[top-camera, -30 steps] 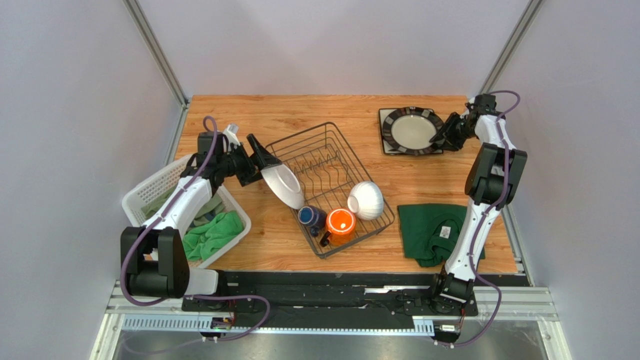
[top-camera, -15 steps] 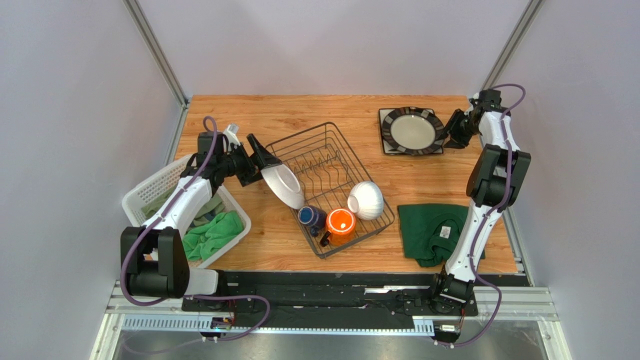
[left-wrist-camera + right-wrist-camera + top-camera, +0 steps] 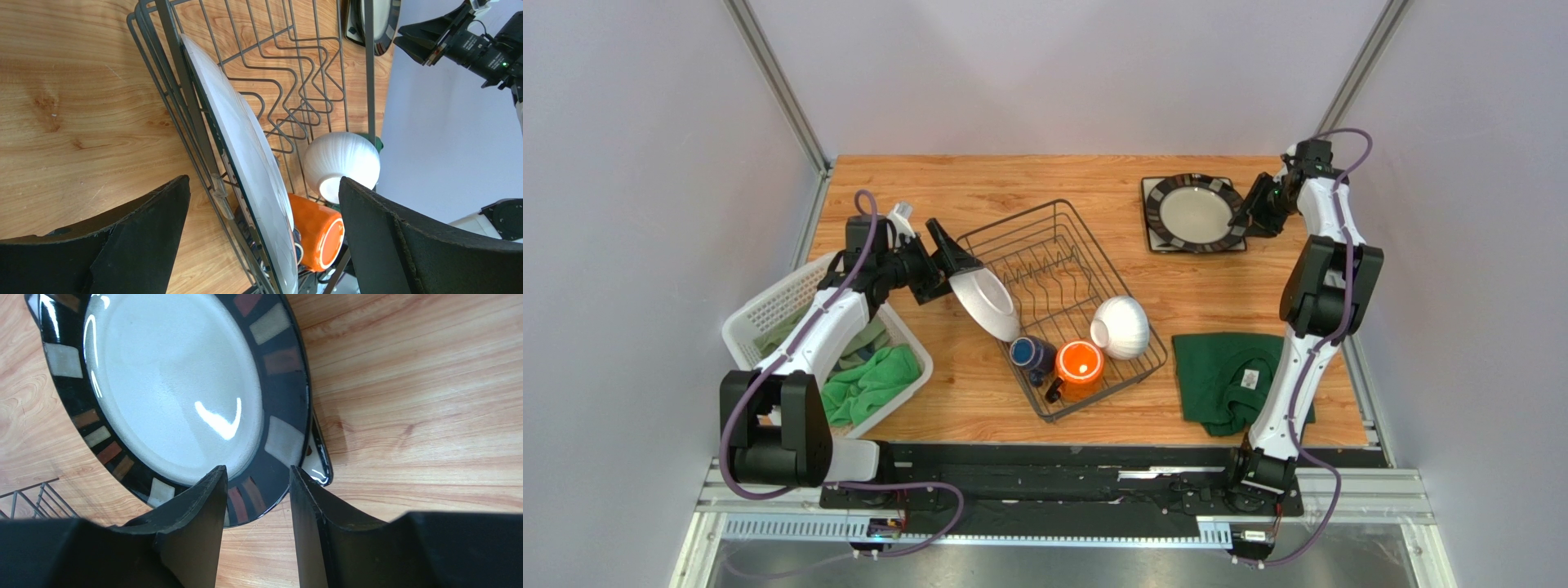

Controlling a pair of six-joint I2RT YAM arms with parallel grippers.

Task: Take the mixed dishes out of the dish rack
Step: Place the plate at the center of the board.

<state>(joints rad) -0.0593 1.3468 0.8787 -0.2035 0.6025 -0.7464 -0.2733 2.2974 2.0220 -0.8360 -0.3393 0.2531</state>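
Dish rack (image 3: 1063, 306) sits skewed in the middle of your table (image 3: 928, 196) with four pieces in it. A round white plate (image 3: 986, 303) stands on edge at its left end. A white ribbed bowl (image 3: 1120, 327), an orange mug (image 3: 1079, 364) and a dark blue mug (image 3: 1028, 355) are grouped at the near end.

Your left gripper (image 3: 261, 190) is spread wide and straddles that plate, one finger outside the rack wall and one inside, neither touching it. The plate's rim shows a thin dark line, but you cannot read any lettering there.

Your right gripper (image 3: 255, 478) has its fingers apart and grips nothing. It hovers at the right edge of the round plate (image 3: 1194, 213), which has a black rim with coloured blocks and lies on a square one at the table's far right.

The green cloth (image 3: 1228, 374) carries a white label (image 3: 1250, 380), too small to read.
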